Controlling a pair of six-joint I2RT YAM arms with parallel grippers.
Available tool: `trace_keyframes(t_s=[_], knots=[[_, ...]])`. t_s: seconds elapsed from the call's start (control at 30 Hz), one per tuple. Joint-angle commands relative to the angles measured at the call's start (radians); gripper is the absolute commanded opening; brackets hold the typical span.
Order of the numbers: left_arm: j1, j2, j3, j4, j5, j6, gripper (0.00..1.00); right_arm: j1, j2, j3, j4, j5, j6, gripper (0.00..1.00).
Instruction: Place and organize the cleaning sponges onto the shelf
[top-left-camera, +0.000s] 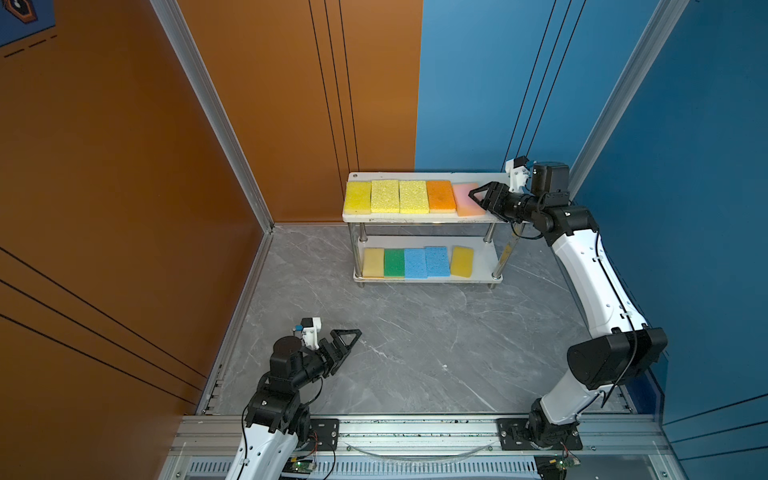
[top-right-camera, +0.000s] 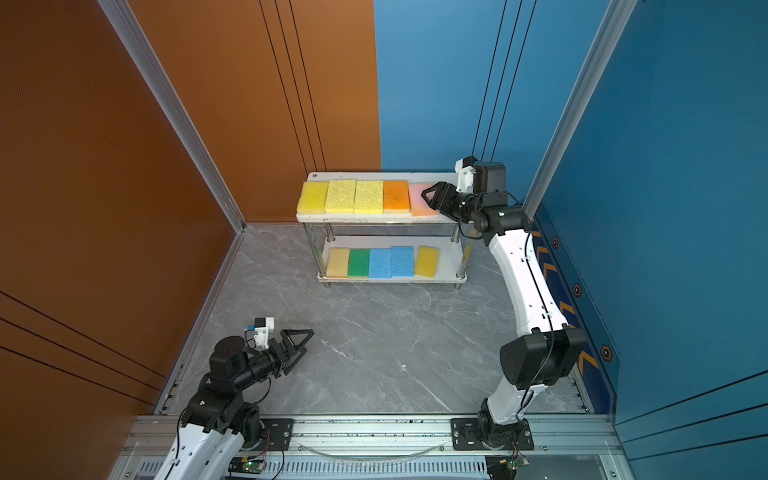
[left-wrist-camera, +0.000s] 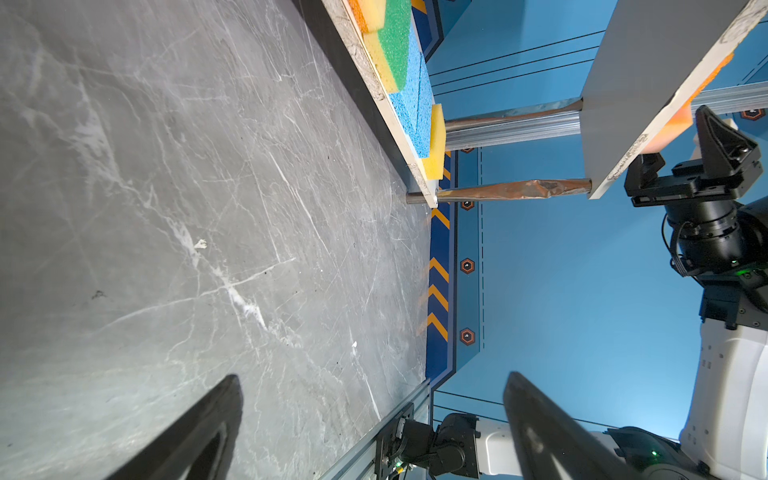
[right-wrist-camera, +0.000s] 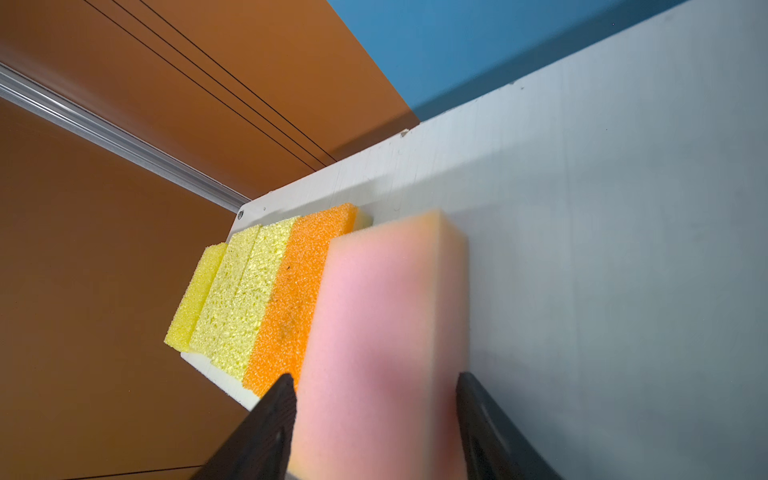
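Ten bright sponges (top-left-camera: 413, 196), white shelf (top-left-camera: 415, 176)

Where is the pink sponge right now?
In both top views the pink sponge is on the shelf's top board, at the right end of the row, beside the orange sponge, with the right end effector straddling it.

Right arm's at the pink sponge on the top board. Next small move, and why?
Probably widen the right gripper and draw it straight back off the shelf. The pink sponge already lies on the top board beside the orange sponge, a finger on each side; whether they pinch it I cannot tell. All ten sponges sit on the shelf, so nothing is left to fetch.
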Motion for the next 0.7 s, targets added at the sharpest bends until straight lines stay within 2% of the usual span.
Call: trace_keyframes(t_s=[0.0,0.43,0.67], knots=[[0.012,-0.009,-0.015,-0.008,0.026,0.014,0.98,0.012,-0.002,0.025,0.014,-0.003,0.013,0.63],[0.021,-0.02,-0.006,-0.017,0.035,0.013,0.98,-0.007,-0.05,-0.005,0.006,0.051,-0.003,0.66],[0.025,-0.017,0.006,-0.017,0.036,0.016,0.98,-0.046,-0.111,-0.029,-0.002,0.031,-0.007,0.69]])
